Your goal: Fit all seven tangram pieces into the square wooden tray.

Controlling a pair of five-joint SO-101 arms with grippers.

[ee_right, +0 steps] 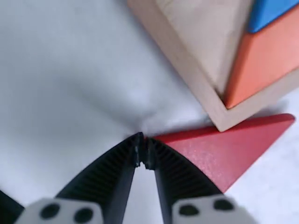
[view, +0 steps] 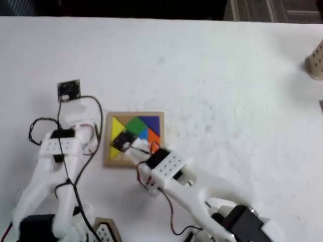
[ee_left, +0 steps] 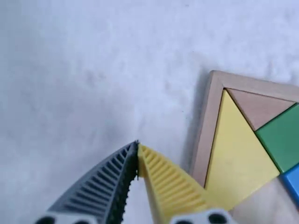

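Right tool (ee_right: 142, 151), clenched empty, touches the red triangle (ee_right: 219, 149) outside the tray (ee_right: 180, 56), five-o'clock corner; left tool (ee_left: 137, 156) clenched empty. Next, likely: open, grasp, seat it.

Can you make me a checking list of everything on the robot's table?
Surface: white table.
Job's things: wooden tray holds yellow triangle, green piece, blue piece, orange piece; red triangle lies outside by its corner.
Clutter: beige holed block at the right edge.
Hands: left hand shut beside the tray; right hand shut at the red triangle's tip.
Cables: black cable on left arm; red wires on right arm.
Surroundings: dark background.
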